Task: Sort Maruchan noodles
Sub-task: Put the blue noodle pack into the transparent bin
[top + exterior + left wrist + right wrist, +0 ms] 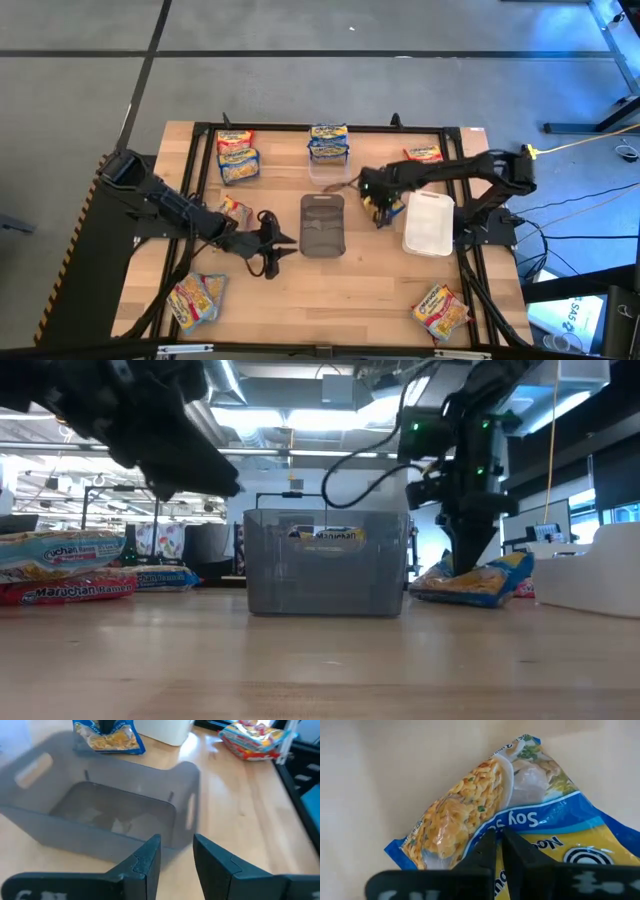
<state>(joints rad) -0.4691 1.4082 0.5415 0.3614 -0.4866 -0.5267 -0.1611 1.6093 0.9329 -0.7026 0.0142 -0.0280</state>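
A blue-and-yellow Maruchan noodles packet (pixel 465 810) sits under my right gripper (pixel 498 834), between the grey basket (pixel 322 230) and the white tub (pixel 428 222). That gripper points down and is shut on the packet (pixel 470 585). My left gripper (pixel 176 842) stands open just left of the basket (pixel 100 827), pointing at its wall, with nothing between its fingers. The other noodle packets lie on the table at the far left (pixel 237 155), far right (pixel 423 153), near left (pixel 197 298) and near right (pixel 440 310), and in a clear tub at the far middle. My right gripper pinches the packet's upper face near its middle (pixel 492 822) between its two fingertips. The fingers come from above, pointing down. In the low view the packet is tilted, with one end (pixel 515 563) raised. Its low end (pixel 430 592) touches the table.
A clear tub (pixel 325 170) stands just beyond the basket. One more packet (pixel 235 210) lies beside my left arm. The black frame (pixel 300 127) runs along the table's edges. Bare wood lies in front of the basket (pixel 330 300).
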